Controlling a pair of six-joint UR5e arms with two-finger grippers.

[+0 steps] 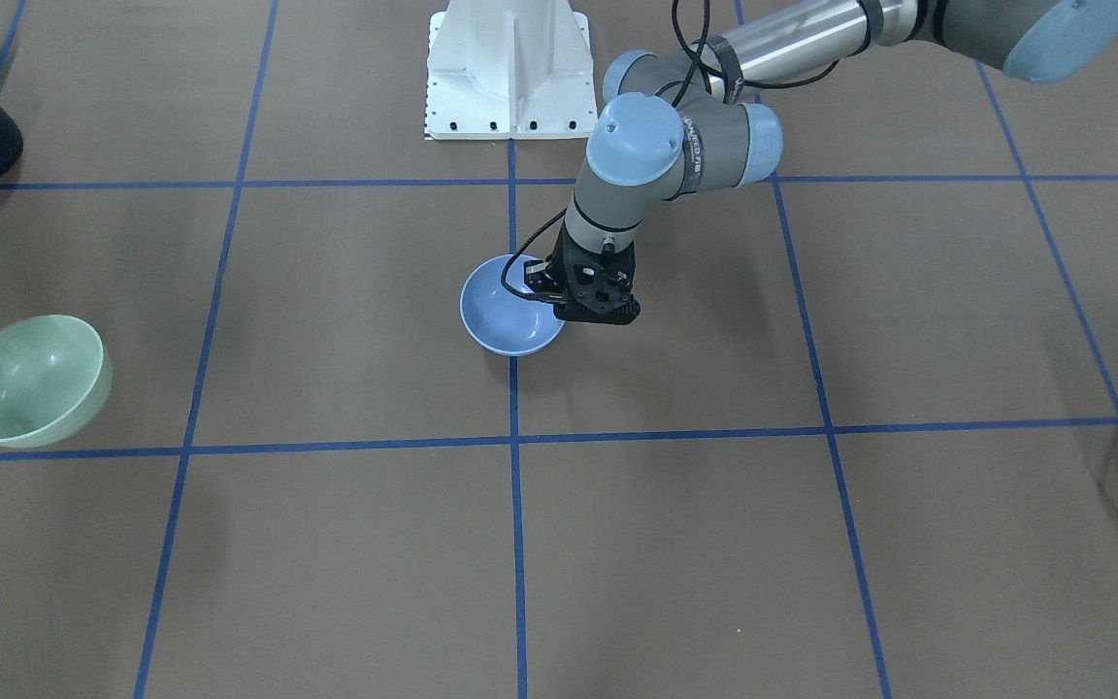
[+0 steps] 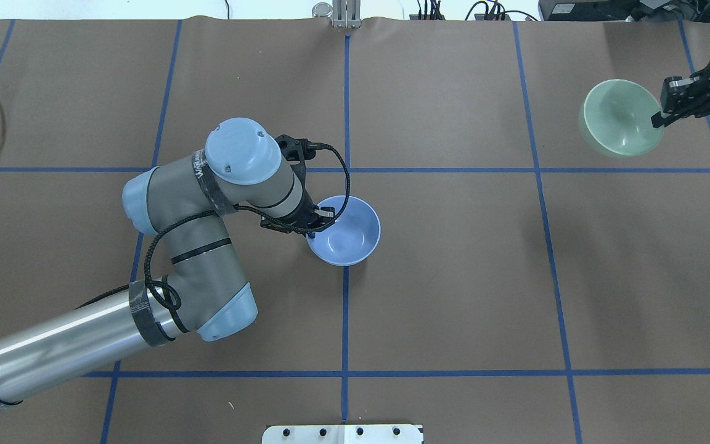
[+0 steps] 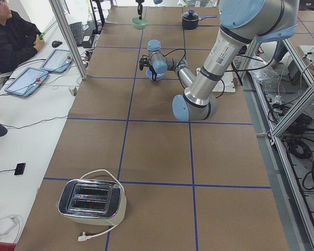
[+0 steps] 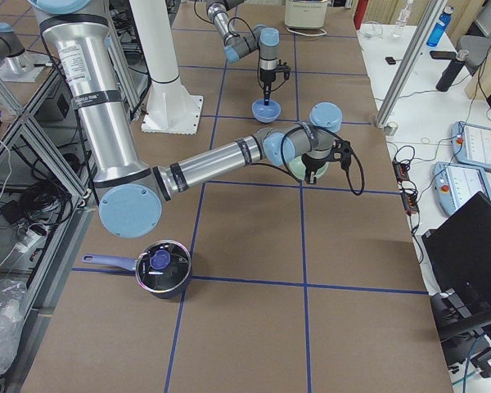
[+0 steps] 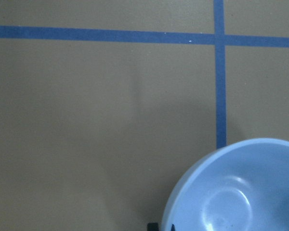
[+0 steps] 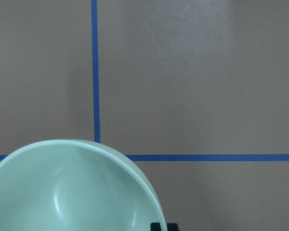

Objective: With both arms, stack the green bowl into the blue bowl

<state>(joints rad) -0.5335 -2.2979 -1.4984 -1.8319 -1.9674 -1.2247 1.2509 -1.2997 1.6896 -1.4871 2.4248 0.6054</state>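
Surface [image 2: 453, 277]: flat and matt, covered in brown paper-like sheet, divided into large squares by blue tape lines [image 2: 344, 308].
Blue bowl [image 2: 349, 233]: small, round, smooth periwinkle bowl near the middle of the surface. It sits over the centre tape line, opening upward and level.
Left end effector [image 2: 317, 222]: black, pointing straight down, clenched on the blue bowl's rim on the robot's left side, one finger inside and one outside. The left arm [image 2: 207, 246] folds in from that side.
Green bowl [image 2: 617, 120]: pale mint, glossy, the same size as the blue one. It is far out on the robot's right, tilted so its opening leans toward the middle.
Right end effector [image 2: 658, 118]: black, grasping the green bowl by its outer rim, fingers pinched over the edge.
Room between: the bowls are well apart, with more than one full square of brown covering between them.
Edges: a white pedestal [image 1: 510, 68] stands at the robot's side, behind the blue bowl. A dark handled pot [image 4: 162, 268] sits near the right end. A chrome toaster [image 3: 91, 198] sits at the left end. All three are well apart from both bowls.
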